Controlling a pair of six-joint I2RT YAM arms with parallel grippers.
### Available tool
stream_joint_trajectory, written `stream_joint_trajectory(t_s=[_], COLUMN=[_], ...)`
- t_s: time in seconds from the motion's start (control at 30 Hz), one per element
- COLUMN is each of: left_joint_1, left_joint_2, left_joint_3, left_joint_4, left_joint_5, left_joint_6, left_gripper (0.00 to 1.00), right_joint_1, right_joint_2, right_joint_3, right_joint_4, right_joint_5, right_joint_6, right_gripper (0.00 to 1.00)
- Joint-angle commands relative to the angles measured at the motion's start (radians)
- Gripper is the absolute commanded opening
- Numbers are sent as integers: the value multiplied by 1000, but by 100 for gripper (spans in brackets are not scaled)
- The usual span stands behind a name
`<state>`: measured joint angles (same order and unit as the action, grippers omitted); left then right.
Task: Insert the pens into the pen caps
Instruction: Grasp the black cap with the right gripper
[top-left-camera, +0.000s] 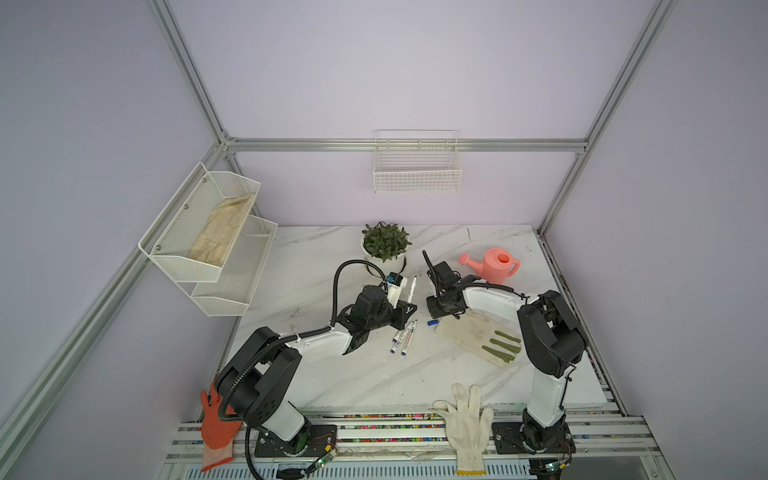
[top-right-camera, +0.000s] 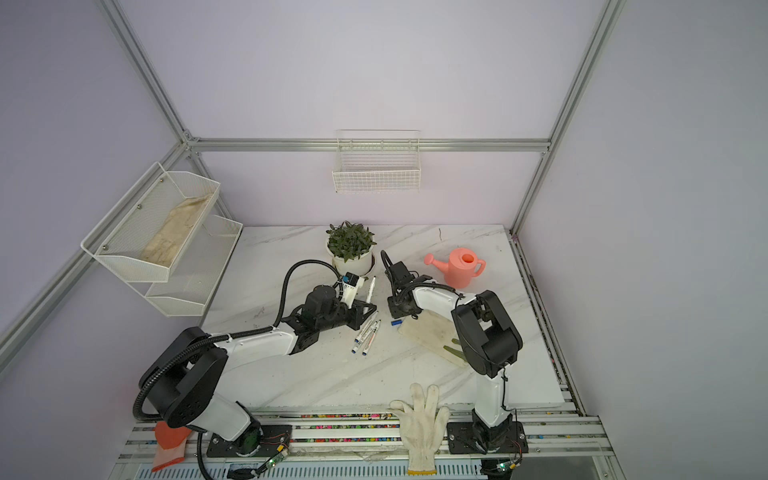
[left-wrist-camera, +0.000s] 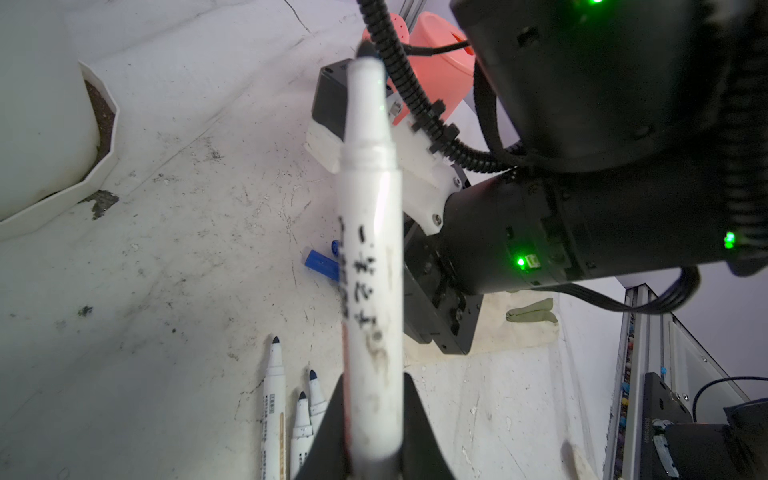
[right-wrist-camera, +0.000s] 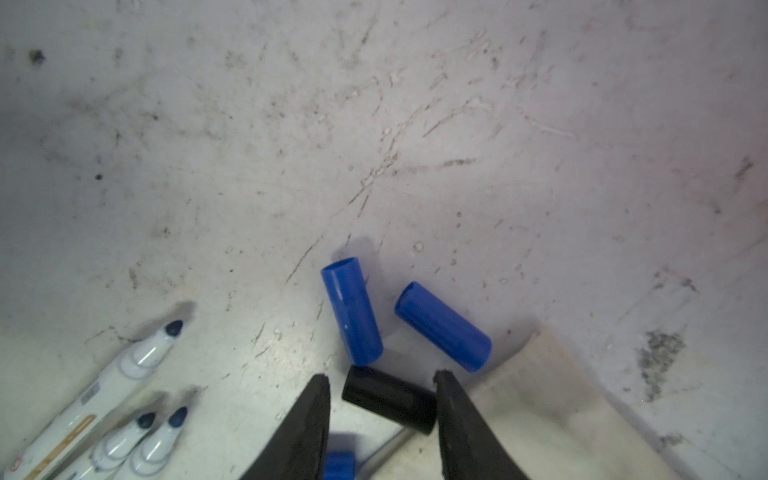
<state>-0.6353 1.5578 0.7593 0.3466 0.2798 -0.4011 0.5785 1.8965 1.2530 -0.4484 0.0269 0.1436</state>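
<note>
A: Right wrist view: right gripper (right-wrist-camera: 381, 376) straddles the black cap (right-wrist-camera: 388, 401), jaws apart, not clamped. 1 finger seems to touch its end; the other stands clear.
B: Other caps?
A: 2 blue caps (right-wrist-camera: 351, 311) lie just beyond it on the table (right-wrist-camera: 374, 124). A 3rd blue cap (right-wrist-camera: 338, 465) shows beside 1 finger, partly cut off.
B: Left arm?
A: Left gripper (left-wrist-camera: 374, 382) pinched tight on the held pen (left-wrist-camera: 372, 232), clear of the table. 3 loose pens (top-left-camera: 402, 336) lie side by side between the arms.
</note>
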Motion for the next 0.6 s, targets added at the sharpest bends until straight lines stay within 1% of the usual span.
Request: stream_joint_trajectory(t_s=[0.0,0.1,0.3,0.47,0.57], left_joint_1=[4,4,4,4,4], left_joint_2=[1,-2,-2,-2,-5], left_joint_3=[15,17,23,25,23], left_joint_4=[9,1,-8,-13,-13], left_joint_5=[-2,-2,-3,-2,-2], left_joint_6=[-3,-2,-7,-9,-9], left_gripper=[0,0,0,0,0], right_joint_1=[12,18,32,38,40], right_joint_2=[9,4,13,28,35], right_joint_3=[-6,-25,-31,-18,-16], right_joint_4=[-1,2,-13,-26,-24], right_joint_5=[-29,-47,-46,-26,-4], right_joint_6=[-6,-3,-4,-4,-7], right_gripper=[44,44,43,40,36])
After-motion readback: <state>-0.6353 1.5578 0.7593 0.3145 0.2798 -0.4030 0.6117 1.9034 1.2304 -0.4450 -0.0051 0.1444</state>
